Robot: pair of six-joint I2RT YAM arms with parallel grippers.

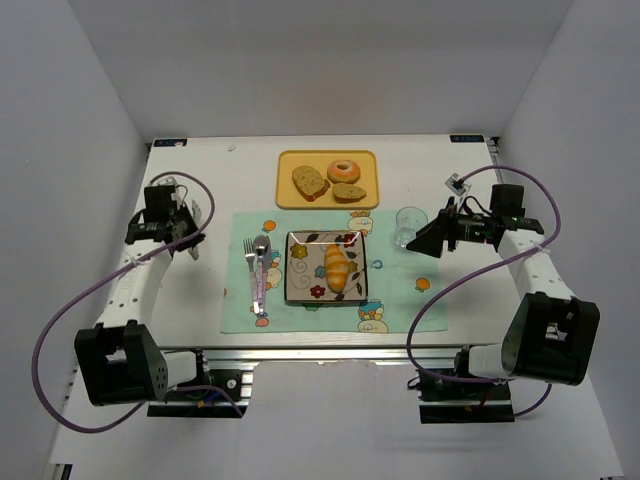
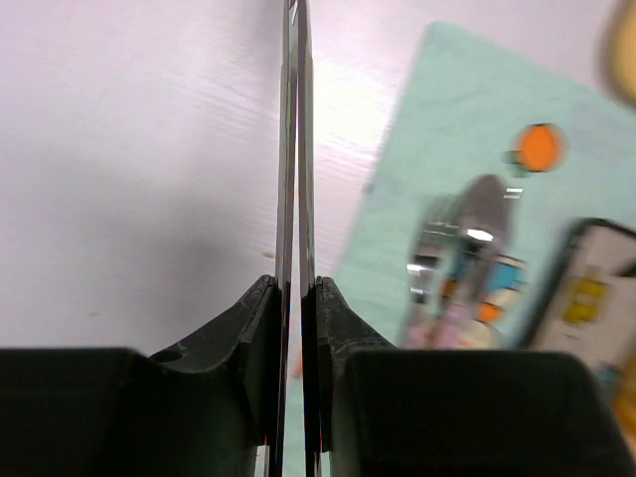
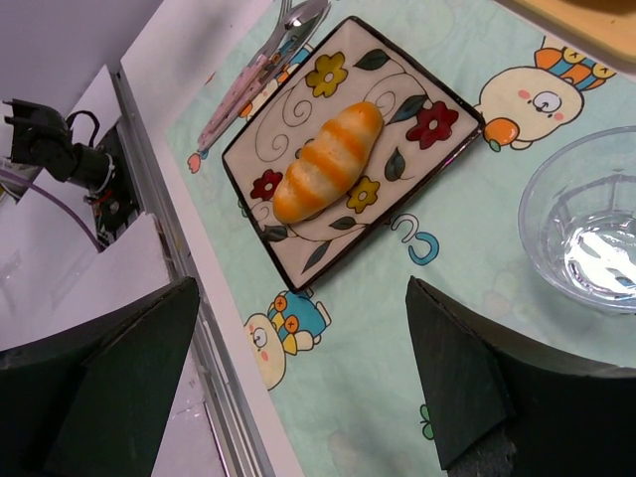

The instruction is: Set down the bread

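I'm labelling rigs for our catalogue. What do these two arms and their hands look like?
Both are alike: the left arm and right arm have white links between blocky black joints, each trailing a looping purple cable. The right hand has chunky black fingers; the left hand has the same, gripping something thin and flat.

Blurred and cropped items, wrist views.
We note the cutlery (image 2: 467,258) blurred in the left wrist view, plate (image 2: 606,253) cut by the right edge; in the right wrist view, glass (image 3: 586,219) and yellow tray (image 3: 596,25) run off-frame.
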